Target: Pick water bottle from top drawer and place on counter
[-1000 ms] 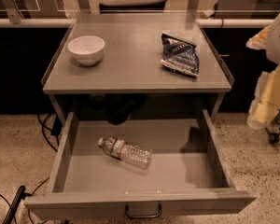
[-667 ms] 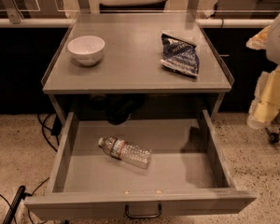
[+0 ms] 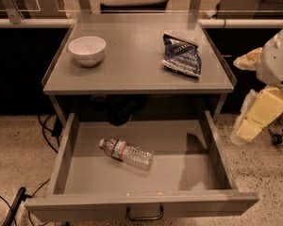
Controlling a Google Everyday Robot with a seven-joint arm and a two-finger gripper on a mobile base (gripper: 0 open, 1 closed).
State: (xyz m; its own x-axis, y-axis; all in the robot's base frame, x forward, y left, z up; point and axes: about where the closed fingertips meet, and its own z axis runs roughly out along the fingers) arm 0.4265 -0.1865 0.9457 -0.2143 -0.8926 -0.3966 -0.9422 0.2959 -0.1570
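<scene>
The water bottle (image 3: 127, 153) is clear, ribbed, glossy plastic. The top drawer (image 3: 179, 173) and counter (image 3: 132, 60) look smooth, matt grey. The handle (image 3: 145, 215) is dark metal, the bowl (image 3: 87, 48) glossy white, and the snack bag (image 3: 181, 55) crinkled and shiny. The gripper (image 3: 247, 130), pale matt plastic, hangs right of the counter.

At the right edge of the room stands the robot's arm (image 3: 277, 55). Its upper part is a big rounded white shell, smooth and faintly glossy, with a smaller pale yellowish lobe jutting from its left side. Beneath it come boxy cream-yellow segments, flat-faced and square-edged, one stacked under the next. The lowest, palest piece is probably part of the gripper (image 3: 243, 134), above the height of the counter and just to its right.
</scene>
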